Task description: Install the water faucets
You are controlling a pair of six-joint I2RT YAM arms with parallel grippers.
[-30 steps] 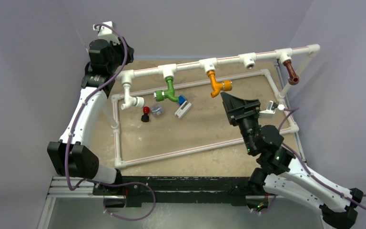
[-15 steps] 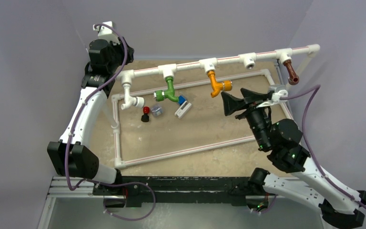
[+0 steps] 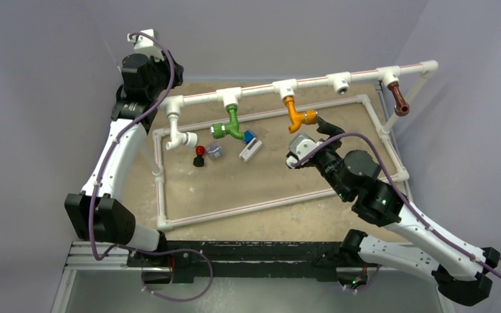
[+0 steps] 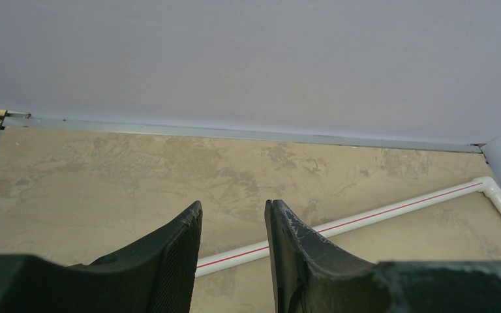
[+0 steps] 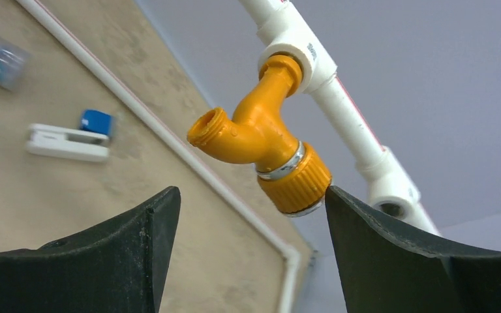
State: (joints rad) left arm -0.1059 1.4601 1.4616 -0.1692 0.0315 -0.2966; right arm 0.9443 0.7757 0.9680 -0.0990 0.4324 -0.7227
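Note:
The orange faucet point(image 3: 296, 117) hangs from a tee on the raised white pipe point(image 3: 313, 80); its ribbed cap with the silver ring points right. The green faucet point(image 3: 230, 126) hangs from the tee to its left. The brown faucet point(image 3: 400, 99) hangs at the far right end. My right gripper point(image 3: 321, 129) is open just right of the orange faucet. In the right wrist view the orange faucet point(image 5: 261, 137) sits above the wide gap point(image 5: 253, 190), and its cap touches the right fingertip point(image 5: 339, 199). My left gripper point(image 4: 233, 207) is open and empty, high at the back left.
An empty tee socket point(image 3: 341, 82) sits between the orange and brown faucets. A white elbow point(image 3: 181, 137) hangs at the pipe's left end. A red-and-black knob point(image 3: 199, 155), a small clear piece point(image 3: 215, 152) and a white-and-blue piece point(image 3: 250, 147) lie inside the floor pipe frame point(image 3: 248, 208).
My right arm has turned its gripper far round almost in place, bringing the open fingers up to the orange faucet's cap. The left arm has not moved.

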